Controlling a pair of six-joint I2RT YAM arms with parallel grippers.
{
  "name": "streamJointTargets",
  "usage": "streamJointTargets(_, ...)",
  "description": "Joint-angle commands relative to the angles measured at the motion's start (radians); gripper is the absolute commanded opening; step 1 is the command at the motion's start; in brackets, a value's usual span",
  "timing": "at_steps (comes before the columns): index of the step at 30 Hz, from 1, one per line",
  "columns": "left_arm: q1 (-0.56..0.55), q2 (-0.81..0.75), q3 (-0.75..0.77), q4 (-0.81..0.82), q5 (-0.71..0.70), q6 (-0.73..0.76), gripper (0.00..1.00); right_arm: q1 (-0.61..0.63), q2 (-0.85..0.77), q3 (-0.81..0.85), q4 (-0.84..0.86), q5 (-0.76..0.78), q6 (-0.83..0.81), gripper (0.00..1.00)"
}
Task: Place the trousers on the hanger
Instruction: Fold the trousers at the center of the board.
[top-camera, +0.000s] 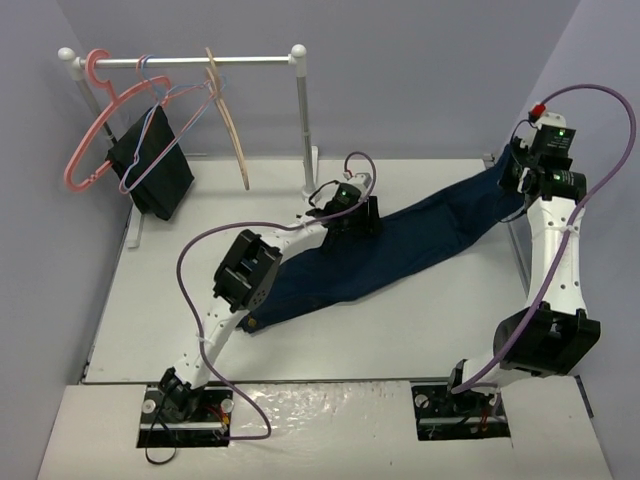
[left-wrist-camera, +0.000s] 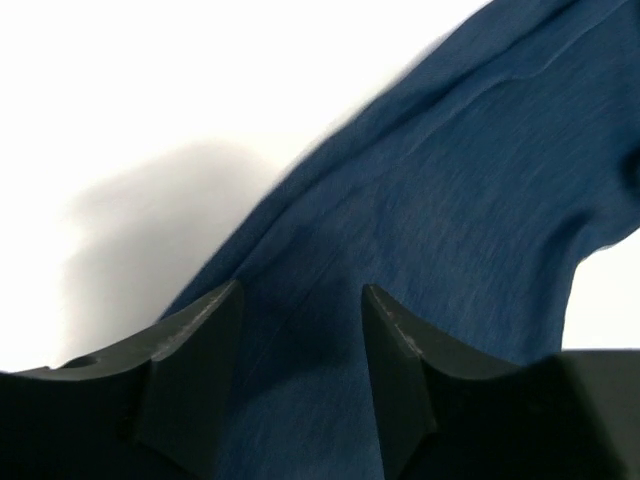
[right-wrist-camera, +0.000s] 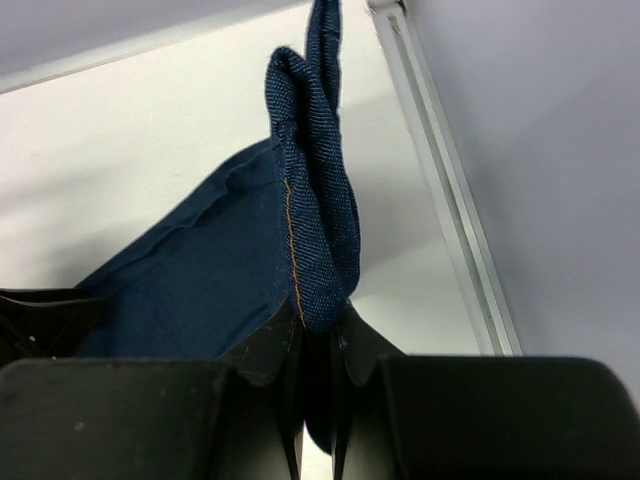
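The dark blue trousers (top-camera: 400, 245) lie stretched slantwise over the white table, from near the left arm up to the far right. My left gripper (top-camera: 350, 215) hovers low over their middle. In the left wrist view its jaws (left-wrist-camera: 300, 290) stand apart, with flat denim (left-wrist-camera: 450, 180) showing beneath and between them. My right gripper (top-camera: 515, 185) is shut on a folded edge of the trousers (right-wrist-camera: 310, 230), which has orange stitching and rises from between the jaws (right-wrist-camera: 322, 325). The wooden hanger (top-camera: 230, 120) hangs from the rail at the back left, away from both grippers.
A white rail stand (top-camera: 190, 62) at the back left also carries a pink plastic hanger (top-camera: 88, 140), thin wire hangers (top-camera: 175, 105) and a black cloth (top-camera: 150, 165). Its upright post (top-camera: 304, 120) stands just behind my left gripper. A metal strip (right-wrist-camera: 440, 180) edges the table by the right wall.
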Motion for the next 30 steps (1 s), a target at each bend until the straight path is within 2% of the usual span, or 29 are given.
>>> streamJointTargets(1, 0.014, -0.273, -0.087, -0.028, -0.065, 0.091, 0.52, 0.093, -0.081, 0.087, 0.042, -0.021, -0.012, 0.00)
streamJointTargets(3, 0.015, -0.446, -0.185, -0.068, -0.112, 0.114, 0.56, 0.163, -0.096, 0.090, 0.034, -0.012, -0.002, 0.00)
streamJointTargets(6, 0.015, -0.586, -0.293, -0.168, -0.153, 0.141, 0.61, 0.229, -0.122, 0.085, 0.035, -0.013, 0.042, 0.00)
streamJointTargets(12, 0.016, -0.916, -0.560, -0.352, -0.300, 0.148, 0.63, 0.431, -0.150, 0.078, 0.037, -0.001, 0.121, 0.00)
streamJointTargets(20, 0.071, -1.287, -0.807, -0.654, -0.462, 0.118, 0.64, 0.734, -0.150, 0.066, 0.090, 0.009, 0.239, 0.00)
streamJointTargets(30, 0.248, -1.511, -0.978, -0.806, -0.426, 0.086, 0.65, 0.980, -0.123, -0.004, 0.265, 0.059, 0.370, 0.00)
